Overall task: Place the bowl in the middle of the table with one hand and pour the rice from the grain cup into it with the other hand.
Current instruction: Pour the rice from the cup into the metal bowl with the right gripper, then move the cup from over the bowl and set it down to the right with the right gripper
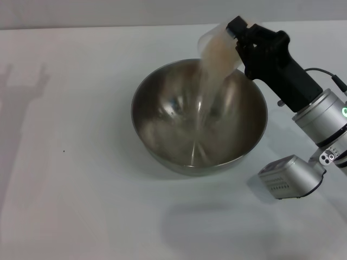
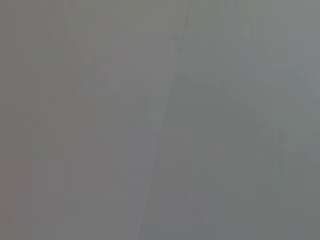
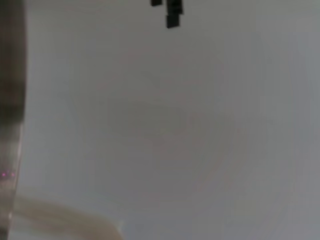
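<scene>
The steel bowl [image 1: 162, 108] stands on the white table [image 1: 81, 173] near its middle. My right gripper [image 1: 238, 39] is shut on the clear grain cup [image 1: 217, 51], held tipped over the bowl's far right rim. A pale stream of rice [image 1: 209, 92] falls from the cup into the bowl. In the right wrist view a dark blurred edge of the bowl [image 3: 10, 75] and a pale band of rice [image 3: 60, 220] show. My left gripper is out of view; the left wrist view shows only plain grey.
A forked shadow [image 1: 24, 86] lies on the table at the far left. The right arm's silver wrist and camera block [image 1: 290, 181] hang over the table right of the bowl. A small dark shape [image 3: 170, 12] shows far off in the right wrist view.
</scene>
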You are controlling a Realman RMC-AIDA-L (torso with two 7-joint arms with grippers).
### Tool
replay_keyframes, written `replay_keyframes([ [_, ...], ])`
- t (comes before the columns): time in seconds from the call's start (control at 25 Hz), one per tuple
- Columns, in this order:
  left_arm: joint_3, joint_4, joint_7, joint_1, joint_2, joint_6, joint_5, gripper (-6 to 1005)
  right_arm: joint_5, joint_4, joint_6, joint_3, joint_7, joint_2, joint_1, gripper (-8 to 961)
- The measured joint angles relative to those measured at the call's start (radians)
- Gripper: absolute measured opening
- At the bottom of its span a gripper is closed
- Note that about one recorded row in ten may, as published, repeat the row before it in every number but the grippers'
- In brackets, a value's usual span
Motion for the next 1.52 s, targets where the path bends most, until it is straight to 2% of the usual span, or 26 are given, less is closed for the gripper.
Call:
replay_keyframes([
  [0.88, 0.000, -0.001, -0.027, -0.001, -0.002, 0.000, 0.000, 864, -0.197, -0.068, -0.046, 0.000, -0.248, -0.002, 0.020, 15],
  [1.52, 0.000, -0.004, -0.028, 0.005, -0.002, 0.000, 0.000, 864, -0.223, -0.068, -0.064, 0.003, -0.356, 0.000, 0.012, 15],
])
